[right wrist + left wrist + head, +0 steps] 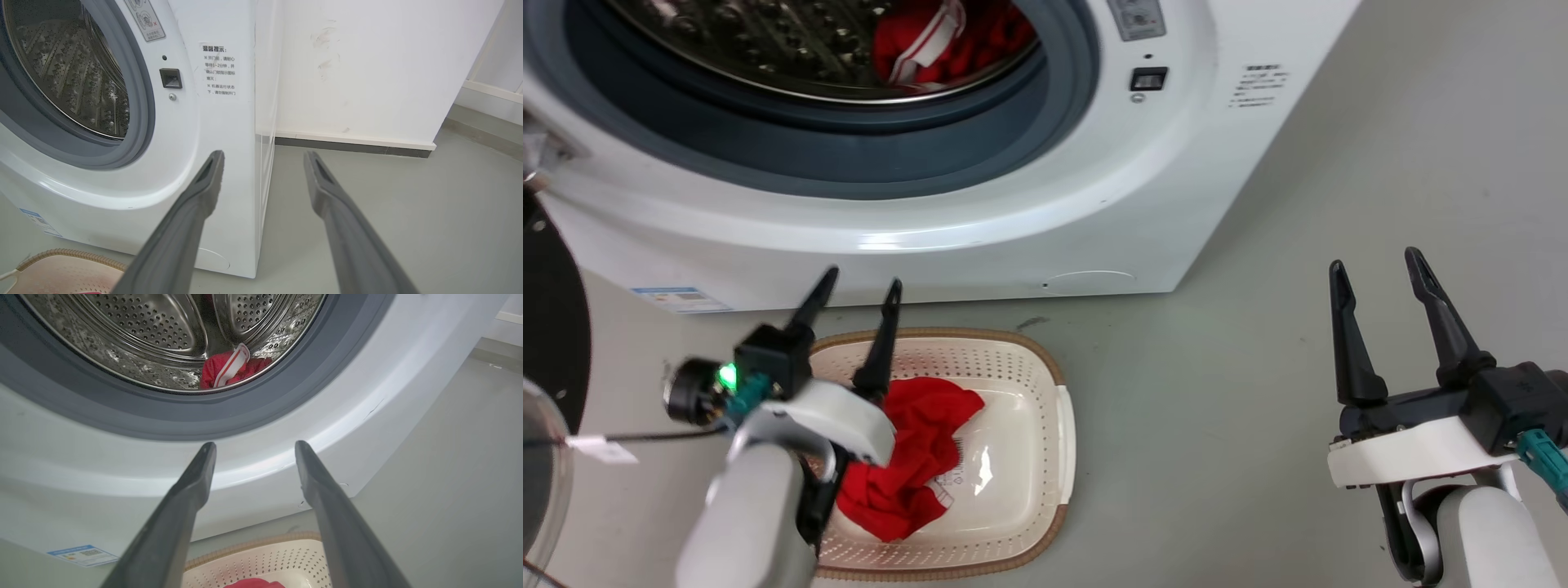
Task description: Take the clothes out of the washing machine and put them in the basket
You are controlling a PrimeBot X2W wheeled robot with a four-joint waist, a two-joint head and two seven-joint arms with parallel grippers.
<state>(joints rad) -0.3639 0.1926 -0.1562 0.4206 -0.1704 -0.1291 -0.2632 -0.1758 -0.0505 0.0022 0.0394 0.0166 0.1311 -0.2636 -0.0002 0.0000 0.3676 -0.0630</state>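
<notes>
**Roughly halfway: one garment in the basket, one in the drum**

Now the striped red garment (931, 45) lies bunched low in the steel drum (135, 330). It sits toward the front, just behind the grey rubber rim (809, 163) of the washing machine (1094, 204), and a white band loops up from the top of the heap. The plain red garment (915, 457) is already in the basket (1013, 359), which stands on the floor close in front of the washer.

I judge the piece in the drum to be light, soft and limp. It should sag and trail once lifted, and a loose end could catch on the rubber rim. I would pinch a thick fold near the top of the heap, at or beside the white band. A single thin edge might slip out.

My left gripper (864, 279) hangs over the left end of the basket, its fingers spread apart and holding nothing, pointing up toward the porthole. My right gripper (1374, 260) sits well off to the right above bare floor, its fingers likewise apart and empty.
</notes>
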